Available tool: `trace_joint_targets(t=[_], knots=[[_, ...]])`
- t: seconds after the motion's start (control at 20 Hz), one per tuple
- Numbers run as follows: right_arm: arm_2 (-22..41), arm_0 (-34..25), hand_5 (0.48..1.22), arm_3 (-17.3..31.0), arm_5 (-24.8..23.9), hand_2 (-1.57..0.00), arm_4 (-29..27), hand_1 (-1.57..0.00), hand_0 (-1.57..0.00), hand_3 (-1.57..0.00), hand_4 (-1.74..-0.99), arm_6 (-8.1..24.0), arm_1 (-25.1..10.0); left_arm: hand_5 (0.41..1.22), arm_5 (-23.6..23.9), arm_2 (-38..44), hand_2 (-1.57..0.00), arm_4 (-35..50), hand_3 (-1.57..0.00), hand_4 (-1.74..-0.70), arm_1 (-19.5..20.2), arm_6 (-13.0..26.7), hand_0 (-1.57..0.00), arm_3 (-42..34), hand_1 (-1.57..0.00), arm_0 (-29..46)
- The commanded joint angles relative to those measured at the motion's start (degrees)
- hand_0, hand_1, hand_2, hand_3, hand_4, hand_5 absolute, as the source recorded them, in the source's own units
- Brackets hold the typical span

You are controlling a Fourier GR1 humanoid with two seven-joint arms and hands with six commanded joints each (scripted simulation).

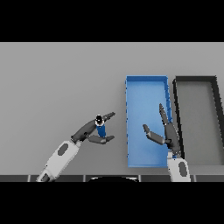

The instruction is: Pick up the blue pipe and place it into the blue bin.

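Grey worktop point(57, 78) with two bins toward its right edge.
Left hand point(94, 131) reaches in from the near left, fingers and thumb open around the upright blue pipe point(101, 128). Right hand point(165, 131) hangs open over the blue bin point(146, 83); a black bin point(194, 79) sits beside it.

grey table point(52, 78) | on it: blue bin point(146, 83), black bin point(197, 79) just beside
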Motion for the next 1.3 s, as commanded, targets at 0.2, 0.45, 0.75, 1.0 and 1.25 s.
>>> trace_joint_targets(t=[0.2, 0.45, 0.75, 1.0, 1.25], knots=[[0.3, -0.5, 0.604, -0.3, 0.1, 0.00, -0.2, 0.00, 0.00, 0.00, -1.198, 1.1, 0.5, 0.929, 1.3, 0.2, -0.90, 0.9, -0.88, -1.48, -2.7, 1.1, -0.72, 1.1, -0.86, 0.1], [-0.1, -0.4, 0.602, -1.0, 0.3, 0.00, -0.5, 0.00, 0.00, 0.00, -1.191, 1.6, -0.2, 1.125, 1.9, -2.1, -1.35, -1.2, -1.27, -1.65, -2.4, -4.7, -1.29, 0.6, -1.34, 1.0], [0.3, -0.2, 0.605, 0.7, 0.4, 0.00, 0.0, 0.00, 0.00, 0.00, -1.187, 0.1, 0.1, 1.196, 4.7, -1.1, -1.51, 0.3, -1.44, -1.72, -3.6, -4.2, -1.50, -5.1, -1.51, 0.3], [-0.4, -0.2, 0.600, -0.4, 0.2, 0.00, -0.1, 0.00, 0.00, 0.00, -1.157, -0.5, -0.8, 1.213, 4.6, -2.4, -1.55, 1.0, -1.48, -1.73, -4.7, -0.5, -1.55, -11.0, -1.55, -1.5], [-0.8, 0.0, 0.606, 0.0, 0.1, 0.00, 0.0, 0.00, 0.00, 0.00, -1.133, -1.6, -1.0, 1.218, 4.3, -3.4, -1.56, 0.8, -1.49, -1.74, -4.0, 3.7, -1.56, -14.5, -1.56, -1.6]])
